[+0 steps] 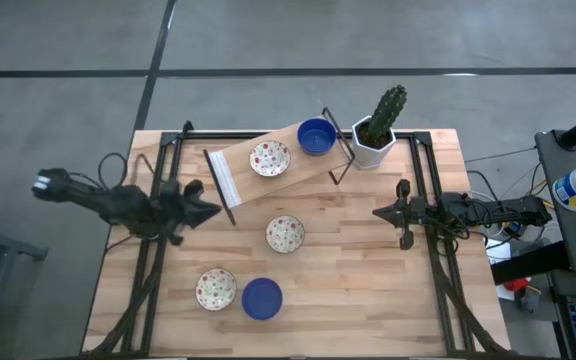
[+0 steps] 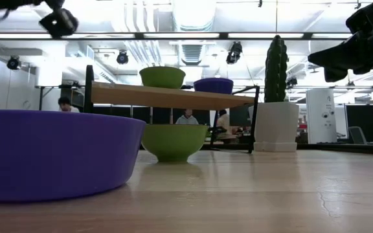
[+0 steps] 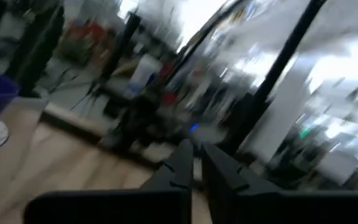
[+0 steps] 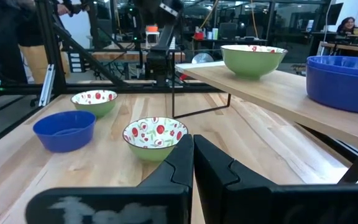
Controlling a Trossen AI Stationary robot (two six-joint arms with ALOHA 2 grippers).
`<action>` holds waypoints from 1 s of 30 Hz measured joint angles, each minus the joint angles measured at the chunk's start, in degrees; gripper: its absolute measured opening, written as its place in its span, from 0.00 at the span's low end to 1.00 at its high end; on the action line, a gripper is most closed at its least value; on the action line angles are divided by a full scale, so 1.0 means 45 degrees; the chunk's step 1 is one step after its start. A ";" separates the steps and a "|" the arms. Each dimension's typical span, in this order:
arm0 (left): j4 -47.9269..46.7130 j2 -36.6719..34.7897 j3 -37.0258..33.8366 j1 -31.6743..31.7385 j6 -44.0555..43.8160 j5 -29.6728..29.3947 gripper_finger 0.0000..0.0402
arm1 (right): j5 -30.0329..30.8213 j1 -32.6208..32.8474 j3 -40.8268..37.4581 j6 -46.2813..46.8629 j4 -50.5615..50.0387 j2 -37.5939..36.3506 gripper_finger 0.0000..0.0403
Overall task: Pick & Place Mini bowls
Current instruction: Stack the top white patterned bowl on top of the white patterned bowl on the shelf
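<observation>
Right gripper (image 1: 376,211), jaws clenched and empty, is facing the nearest patterned bowl (image 1: 285,234) lying straight ahead on the surface; left gripper (image 1: 216,208), nearly shut, is moving.

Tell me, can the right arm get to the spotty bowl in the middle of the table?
Probably yes. The right gripper points toward the spotty bowl with only bare table between them. The shelf sits farther back, out of the path.

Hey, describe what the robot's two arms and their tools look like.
Both arms are dark, nearly black, slim and jointed. The left tool and right tool taper to pointed tips. Black cables trail behind each arm. Up close, the right tool's fingers are matte black, angular wedges. Worn pale markings are visible on the right tool.
</observation>
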 joint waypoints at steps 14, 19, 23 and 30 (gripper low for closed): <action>-0.8891 0.7188 0.8411 -0.0131 0.2631 -0.2382 0.36 | -0.0004 0.0005 0.0000 -0.0016 -0.0005 0.0011 0.02; -0.9116 0.9078 0.9595 -0.0507 0.4306 -0.2548 0.37 | -0.0001 0.0000 0.0000 -0.0024 -0.0009 0.0016 0.02; -1.0101 1.0563 1.0549 -0.0535 0.4151 -0.2693 0.37 | -0.0002 0.0000 0.0000 -0.0025 -0.0009 0.0026 0.02; -1.0186 1.2689 1.0959 -0.0593 0.4368 -0.2714 0.37 | -0.0002 0.0000 0.0000 -0.0009 0.0000 0.0087 0.02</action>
